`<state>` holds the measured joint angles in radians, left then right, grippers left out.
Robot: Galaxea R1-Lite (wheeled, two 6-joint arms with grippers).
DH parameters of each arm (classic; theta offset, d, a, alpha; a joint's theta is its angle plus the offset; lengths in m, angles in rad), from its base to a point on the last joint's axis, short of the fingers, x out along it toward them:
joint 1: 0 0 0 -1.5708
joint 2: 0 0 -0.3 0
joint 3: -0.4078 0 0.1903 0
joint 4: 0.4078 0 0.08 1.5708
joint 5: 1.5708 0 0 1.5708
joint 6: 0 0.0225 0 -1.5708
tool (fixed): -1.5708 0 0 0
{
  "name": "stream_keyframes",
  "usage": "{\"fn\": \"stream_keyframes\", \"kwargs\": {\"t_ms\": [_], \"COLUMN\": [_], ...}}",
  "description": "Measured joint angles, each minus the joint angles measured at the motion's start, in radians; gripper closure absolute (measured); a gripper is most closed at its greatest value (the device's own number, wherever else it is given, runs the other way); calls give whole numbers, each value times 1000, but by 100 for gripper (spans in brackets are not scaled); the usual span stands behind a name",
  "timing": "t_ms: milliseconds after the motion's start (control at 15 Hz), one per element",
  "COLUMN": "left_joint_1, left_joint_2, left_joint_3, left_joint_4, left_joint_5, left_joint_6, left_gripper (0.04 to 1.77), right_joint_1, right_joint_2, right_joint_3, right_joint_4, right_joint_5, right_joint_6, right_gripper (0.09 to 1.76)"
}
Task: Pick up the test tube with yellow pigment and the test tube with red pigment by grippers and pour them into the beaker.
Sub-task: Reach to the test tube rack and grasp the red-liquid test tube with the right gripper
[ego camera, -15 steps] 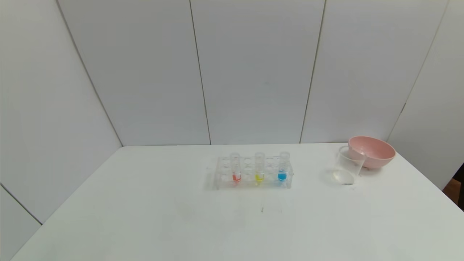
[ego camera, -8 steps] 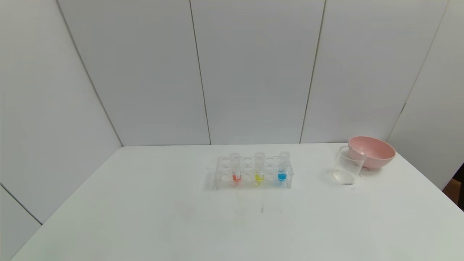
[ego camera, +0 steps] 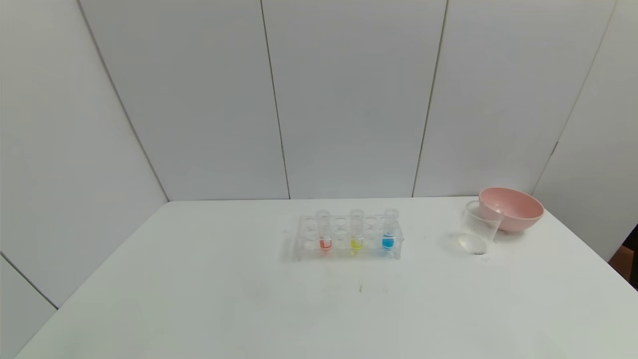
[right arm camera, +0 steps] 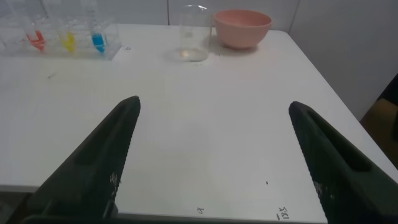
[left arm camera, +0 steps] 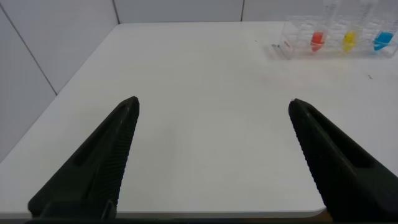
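Progress: I am judging nothing poured so far; both pours are waiting, the beaker [ego camera: 478, 228] looking empty.
Red tube: the test tube with red pigment [ego camera: 324, 230] is standing upright in the clear rack [ego camera: 300, 238], leftmost of the three.
Yellow tube: the test tube with yellow pigment [ego camera: 356, 230] is standing in the middle.
Blue tube: the blue tube [ego camera: 389, 229] is standing rightmost, not needed.
Beaker place: well right of the rack, just in front of the pink bowl [ego camera: 513, 208].
Left gripper [left arm camera: 214, 106]: I am holding it spread wide and empty above the table's [ego camera: 199, 299] near left edge.
Right gripper [right arm camera: 214, 106]: likewise gaping, empty, near the right edge.
Count: three tubes, one rack, one beaker, one bowl.
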<state>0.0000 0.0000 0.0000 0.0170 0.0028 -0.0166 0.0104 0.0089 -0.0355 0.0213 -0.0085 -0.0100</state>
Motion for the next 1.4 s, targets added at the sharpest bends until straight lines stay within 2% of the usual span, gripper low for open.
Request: {"fn": "stream_keyframes", "kwargs": {"t_ms": [333,733,1067,1200,1400], "left_joint_1": [0,0,0,0,0], "left_joint_2": [0,0,0,0,0], "left_joint_3": [0,0,0,0,0], "left_joint_4": [0,0,0,0,0], "left_joint_5": [0,0,0,0,0], "left_joint_6": [0,0,0,0,0], "left_gripper": [9,9,9,9,9], "right_joint_1": [8,13,34,107,350], "right_joint_2": [135,436,744,854,978], "right_joint_3": [-146,-339,-513,-567,-598], "right_joint_4": [-13,-33,-181,-203,-237], "right_joint_5": [16,121,135,63,-140], "right_joint_6": [-3,-5,-8,-6,24], "right_gripper": [14,14,14,14,14]}}
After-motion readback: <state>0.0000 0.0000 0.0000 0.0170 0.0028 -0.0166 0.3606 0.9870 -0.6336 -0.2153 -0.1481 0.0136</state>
